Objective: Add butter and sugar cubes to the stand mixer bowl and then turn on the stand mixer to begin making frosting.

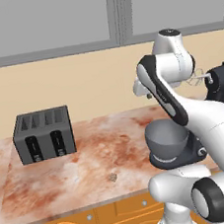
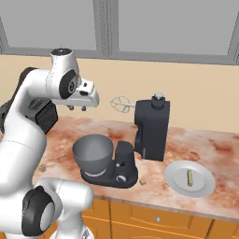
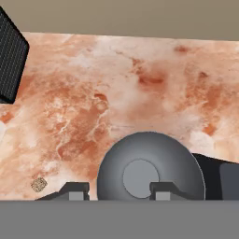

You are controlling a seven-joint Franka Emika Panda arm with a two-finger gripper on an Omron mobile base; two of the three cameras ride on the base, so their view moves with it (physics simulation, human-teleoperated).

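The grey stand mixer bowl sits on the base of the dark stand mixer, whose head is tilted up with the wire whisk in the air. My gripper hovers well above the bowl, open, with nothing between its fingers. One sugar cube lies on the counter left of the bowl, also in the hand view. Another sugar cube rests by the mixer base. The butter lies on a white plate at the right.
A dark four-slot toaster stands at the back left of the marble counter. The wall runs behind, with cabinets above. Orange drawers line the counter front.
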